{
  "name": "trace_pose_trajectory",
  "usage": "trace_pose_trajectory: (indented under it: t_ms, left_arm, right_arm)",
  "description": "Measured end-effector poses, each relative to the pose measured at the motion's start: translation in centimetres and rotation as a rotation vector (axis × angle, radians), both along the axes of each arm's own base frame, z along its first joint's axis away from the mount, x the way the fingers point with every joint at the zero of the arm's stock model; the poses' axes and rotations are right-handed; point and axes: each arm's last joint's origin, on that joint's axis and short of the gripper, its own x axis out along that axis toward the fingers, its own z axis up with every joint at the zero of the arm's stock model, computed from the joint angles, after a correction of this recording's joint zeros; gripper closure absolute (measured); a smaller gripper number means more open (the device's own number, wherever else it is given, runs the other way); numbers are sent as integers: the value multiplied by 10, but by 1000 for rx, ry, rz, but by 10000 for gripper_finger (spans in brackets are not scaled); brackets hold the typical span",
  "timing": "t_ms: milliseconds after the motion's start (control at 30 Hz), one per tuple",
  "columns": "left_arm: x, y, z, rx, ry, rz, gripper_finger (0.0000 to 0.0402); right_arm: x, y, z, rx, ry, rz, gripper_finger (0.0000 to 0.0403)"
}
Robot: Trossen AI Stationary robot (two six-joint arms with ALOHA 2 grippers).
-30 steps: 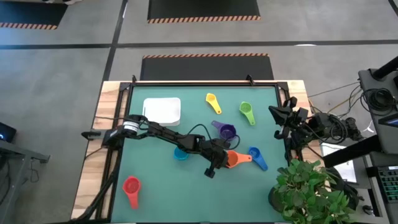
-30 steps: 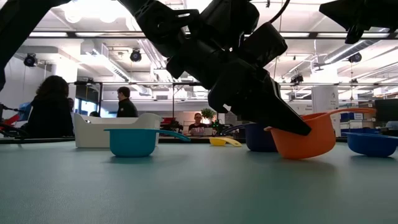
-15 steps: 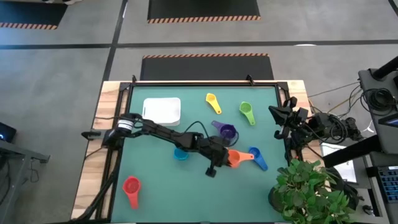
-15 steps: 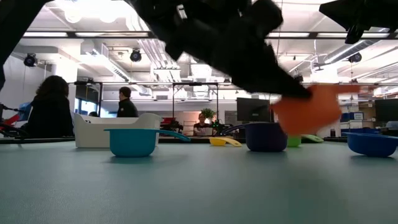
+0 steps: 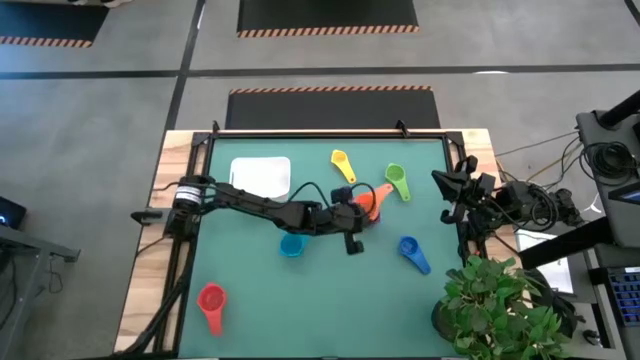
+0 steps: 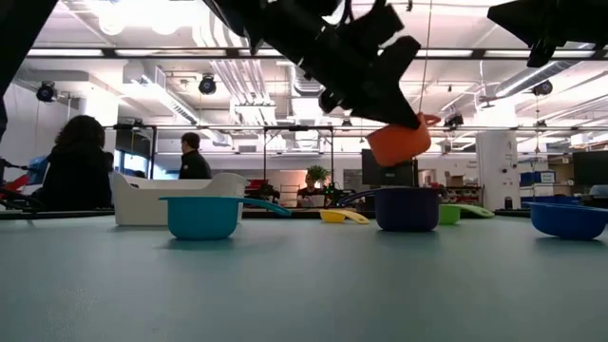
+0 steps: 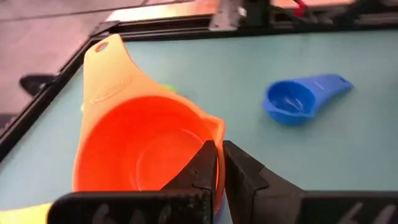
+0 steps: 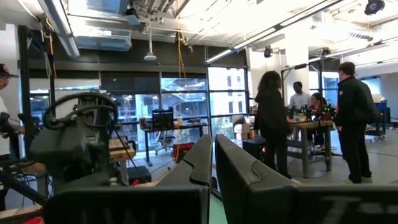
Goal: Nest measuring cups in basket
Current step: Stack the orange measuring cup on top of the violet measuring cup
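Nearest the white basket (image 5: 261, 177) lies the light blue cup (image 5: 291, 246), red cup (image 5: 211, 298) farther off. The left gripper (image 5: 356, 212), clenched on the orange cup's (image 5: 370, 200) rim, holds it above the purple cup (image 6: 407, 209). Beyond sit yellow (image 5: 341, 163), green (image 5: 396, 181) and dark blue (image 5: 411, 251) cups. The right gripper (image 5: 448, 187) rests pinched together at the table's edge.

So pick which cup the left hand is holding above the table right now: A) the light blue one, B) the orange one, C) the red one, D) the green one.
B: the left hand is closed on the rim of the orange cup, lifted clear of the table just over the purple cup.
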Motion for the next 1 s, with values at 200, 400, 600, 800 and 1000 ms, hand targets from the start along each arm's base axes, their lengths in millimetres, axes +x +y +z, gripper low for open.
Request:
trace_pose_trajectory:
  t_ms: [200,400,600,800,1000]
  left_arm:
    - [2,3,-11,-30,20,23,400]
    - [8,6,-19,-32,-9,32,400]
    - [11,12,-28,-35,-11,47,398]
    - [13,11,-36,-37,-2,47,397]
    - [13,11,-36,-38,-7,47,397]
  right_arm:
    - [0,0,0,-2,0,-1,394]
    - [0,0,0,-3,-1,-1,394]
    - [0,0,0,-3,-1,-2,394]
    - [0,0,0,-6,1,-2,394]
    - [0,0,0,-6,1,-3,394]
